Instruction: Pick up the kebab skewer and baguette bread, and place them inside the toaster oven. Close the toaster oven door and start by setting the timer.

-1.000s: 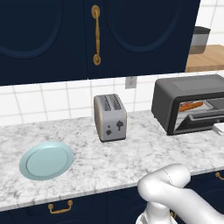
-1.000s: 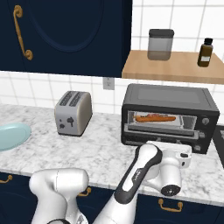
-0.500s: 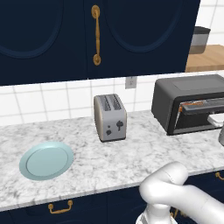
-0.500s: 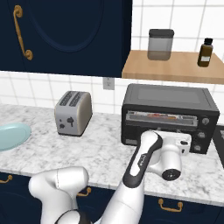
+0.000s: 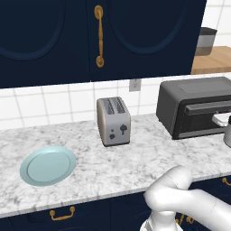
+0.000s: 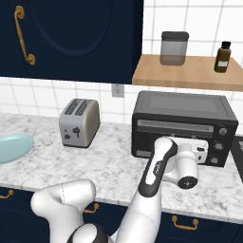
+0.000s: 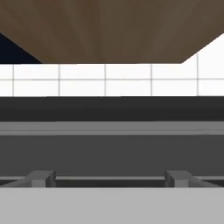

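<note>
A grey-veined white marble counter (image 5: 135,162) runs under navy wall cabinets (image 5: 90,36) with brass handles and a white tile backsplash (image 6: 61,95); navy drawers with brass pulls sit below its edge. A wooden shelf (image 6: 190,73) to the right carries a grey lidded canister (image 6: 174,47) and a small brown bottle (image 6: 223,57).

The toaster oven (image 6: 184,126) stands at the back right of the counter, a dark grey-black box with 3 round knobs down its right panel. The toaster oven door (image 6: 173,137) is up and shut against the front, its bar handle (image 7: 109,127) running level across the top edge. The skewer and the bread cannot be seen through it.

Left of it stands a silver 2-slot toaster (image 5: 113,121), and further left lies a pale blue plate (image 5: 48,164).

The gripper (image 6: 201,151) is right at the door's front below the handle, fingers spread wide with nothing between them.
</note>
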{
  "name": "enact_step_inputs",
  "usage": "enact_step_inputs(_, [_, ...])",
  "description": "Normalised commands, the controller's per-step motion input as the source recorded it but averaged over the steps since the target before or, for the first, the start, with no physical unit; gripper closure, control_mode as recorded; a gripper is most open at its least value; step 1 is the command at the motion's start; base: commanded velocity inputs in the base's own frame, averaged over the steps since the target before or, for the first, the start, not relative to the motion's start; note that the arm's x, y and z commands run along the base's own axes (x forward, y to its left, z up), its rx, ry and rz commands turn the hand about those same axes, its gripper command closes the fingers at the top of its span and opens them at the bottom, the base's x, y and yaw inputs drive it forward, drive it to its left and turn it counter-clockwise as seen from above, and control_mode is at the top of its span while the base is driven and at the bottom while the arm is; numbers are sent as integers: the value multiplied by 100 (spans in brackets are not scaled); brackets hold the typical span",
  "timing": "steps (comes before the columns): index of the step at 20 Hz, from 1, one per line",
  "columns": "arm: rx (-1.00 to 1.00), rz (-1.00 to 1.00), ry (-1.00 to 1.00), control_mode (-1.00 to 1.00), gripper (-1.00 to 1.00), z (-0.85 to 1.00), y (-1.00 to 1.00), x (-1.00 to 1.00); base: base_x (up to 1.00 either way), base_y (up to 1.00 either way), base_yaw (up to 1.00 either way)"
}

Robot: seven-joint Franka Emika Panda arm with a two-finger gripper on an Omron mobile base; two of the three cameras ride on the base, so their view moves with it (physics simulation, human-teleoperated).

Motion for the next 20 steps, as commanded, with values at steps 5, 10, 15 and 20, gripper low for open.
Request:
enact_step_inputs(5, [0, 0, 0, -100, -100, 0, -26, -27, 0, 0, 0])
enact_step_inputs(10, [0, 0, 0, -100, -100, 0, -64, -60, 0, 0, 0])
enact_step_inputs(15, [0, 0, 2, -100, -100, 0, -79, -47, 0, 0, 0])
enact_step_inputs(20, [0, 0, 0, -100, -100, 0, -57, 0, 0, 0, 0])
